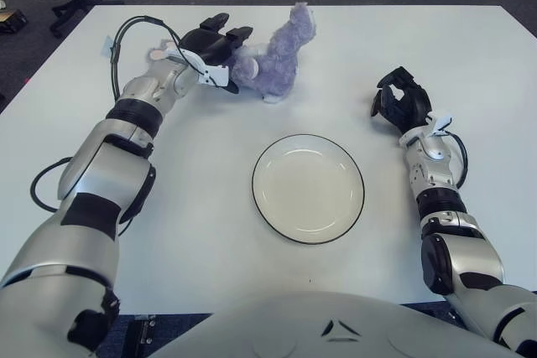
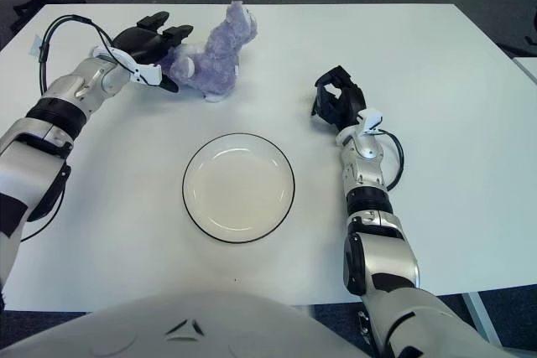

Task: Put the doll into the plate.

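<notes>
Left hand point(image 1: 216, 46) is out near the far edge of the table point(image 1: 470, 73), toward the far-left corner, its dark fingers point(image 1: 228, 37) spread flat over the left side of the doll point(image 1: 273, 60) and touching its fur, nothing closed around it. The doll, a purple plush, lies on its side close to the far edge, a little left of the middle, ears pointing to the left. The plate point(image 1: 308, 188), white with a dark rim, sits empty in the middle of the table, well apart from the doll, with bare white tabletop between the two. Right hand point(image 1: 401, 102) shows to the right of the plate, fingers curled in and holding nothing, clear of the right edge with open table beyond it. The left arm's cable point(image 1: 117, 39) loops up toward the far-left corner. Wide free surface along the near edge and whole right side
</notes>
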Motion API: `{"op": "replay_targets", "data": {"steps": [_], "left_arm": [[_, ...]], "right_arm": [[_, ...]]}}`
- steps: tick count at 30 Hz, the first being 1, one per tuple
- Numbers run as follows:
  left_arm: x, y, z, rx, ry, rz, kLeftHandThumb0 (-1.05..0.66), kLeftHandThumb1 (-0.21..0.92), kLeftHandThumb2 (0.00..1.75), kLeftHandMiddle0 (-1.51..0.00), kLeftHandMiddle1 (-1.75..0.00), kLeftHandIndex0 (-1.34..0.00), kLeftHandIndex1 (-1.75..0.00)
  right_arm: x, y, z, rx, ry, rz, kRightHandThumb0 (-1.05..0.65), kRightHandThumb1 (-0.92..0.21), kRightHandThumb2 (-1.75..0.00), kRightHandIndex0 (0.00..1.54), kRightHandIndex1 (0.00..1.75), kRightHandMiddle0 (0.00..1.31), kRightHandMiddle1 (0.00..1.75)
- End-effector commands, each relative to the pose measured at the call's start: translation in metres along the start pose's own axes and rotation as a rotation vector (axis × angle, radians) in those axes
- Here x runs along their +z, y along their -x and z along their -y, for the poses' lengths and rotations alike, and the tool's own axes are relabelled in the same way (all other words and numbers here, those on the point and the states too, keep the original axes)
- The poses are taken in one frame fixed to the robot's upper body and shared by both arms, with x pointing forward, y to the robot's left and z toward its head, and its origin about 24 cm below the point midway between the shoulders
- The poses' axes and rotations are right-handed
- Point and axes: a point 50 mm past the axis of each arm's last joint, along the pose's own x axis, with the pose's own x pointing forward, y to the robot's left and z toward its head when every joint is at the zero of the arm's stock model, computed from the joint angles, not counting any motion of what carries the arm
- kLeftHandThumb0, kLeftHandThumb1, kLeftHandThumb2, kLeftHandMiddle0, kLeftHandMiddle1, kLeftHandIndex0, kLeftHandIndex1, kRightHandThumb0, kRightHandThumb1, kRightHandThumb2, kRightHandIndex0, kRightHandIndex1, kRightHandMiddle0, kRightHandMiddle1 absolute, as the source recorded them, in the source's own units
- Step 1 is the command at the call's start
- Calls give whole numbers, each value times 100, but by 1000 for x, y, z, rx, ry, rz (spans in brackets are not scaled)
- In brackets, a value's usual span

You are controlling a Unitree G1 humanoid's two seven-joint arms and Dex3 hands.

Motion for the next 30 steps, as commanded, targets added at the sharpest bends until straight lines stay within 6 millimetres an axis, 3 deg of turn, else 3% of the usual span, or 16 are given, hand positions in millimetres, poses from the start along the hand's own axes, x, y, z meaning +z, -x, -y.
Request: {"op": "replay_targets", "data": {"steps": [1, 30], "left_arm": [[1, -5, -6, -36, -52, -12, -50, 76, 0, -10, 0, -20, 0], [0, -9, 15, -197, -192, -76, -55, 77, 0, -18, -1, -17, 0]], "right_arm": [[-22, 16, 0, -16, -29, -98, -38, -69, -83, 87, 175, 35, 175], [-23, 17, 1, -11, -21, -101, -38, -68, -84, 87, 175, 35, 175]]}}
